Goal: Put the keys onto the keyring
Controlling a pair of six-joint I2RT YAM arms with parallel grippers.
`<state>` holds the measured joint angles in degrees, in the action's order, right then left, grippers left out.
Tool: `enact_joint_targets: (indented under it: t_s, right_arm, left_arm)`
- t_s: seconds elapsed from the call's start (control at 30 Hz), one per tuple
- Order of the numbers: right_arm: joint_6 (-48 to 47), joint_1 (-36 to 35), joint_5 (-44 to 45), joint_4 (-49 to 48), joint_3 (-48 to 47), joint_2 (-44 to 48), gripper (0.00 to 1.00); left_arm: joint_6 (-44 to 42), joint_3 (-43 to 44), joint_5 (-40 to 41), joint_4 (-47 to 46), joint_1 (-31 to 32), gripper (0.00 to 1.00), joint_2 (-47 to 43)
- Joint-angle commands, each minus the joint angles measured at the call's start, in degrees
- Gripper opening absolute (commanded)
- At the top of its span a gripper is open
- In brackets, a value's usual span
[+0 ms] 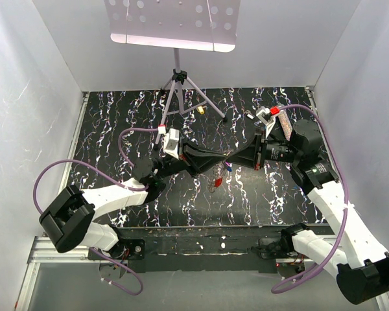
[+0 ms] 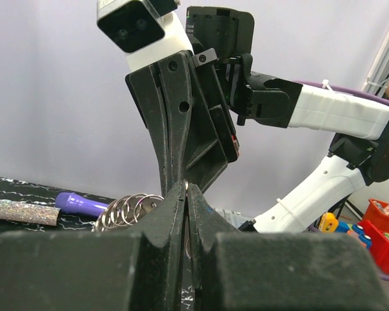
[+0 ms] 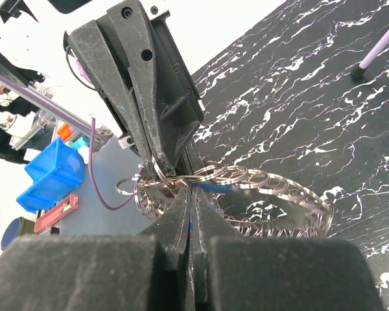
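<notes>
Grip: left claw (image 2: 185, 194) pinched shut on the keyring (image 3: 279, 184); right claw (image 3: 191, 197) shut too, tips at a blue key (image 3: 212, 186), threaded or not unclear. Both meet above mid tabletop (image 1: 117, 116). Yellow key (image 1: 201, 111) lies well apart, judged not yet on. No legible writing.
</notes>
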<state>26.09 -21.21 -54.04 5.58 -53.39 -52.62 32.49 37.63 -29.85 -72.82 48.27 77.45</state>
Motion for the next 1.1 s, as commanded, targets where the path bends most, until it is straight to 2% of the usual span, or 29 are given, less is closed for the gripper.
enact_joint_targets:
  t_s: [0.0,0.47,0.8,1.07]
  right_arm:
    - [0.7,0.5,1.6,0.1,-0.8,0.9,0.01]
    - [2.1,0.6,-0.1,-0.7,-2.2,2.0,0.01]
    - [1.3,0.9,-2.5,0.0,-2.5,2.6,0.01]
    - [1.9,0.9,-3.0,-1.3,-2.2,2.8,0.01]
  left_arm:
    - [2.3,3.0,-2.5,-15.5,0.2,0.00,-2.0]
    - [2.2,1.3,-4.4,-15.3,0.2,0.00,-3.1]
    - [-2.6,-0.2,-4.9,-9.4,0.2,0.00,-5.8]
    - [-2.9,-0.4,-6.9,-6.9,0.2,0.00,-6.7]
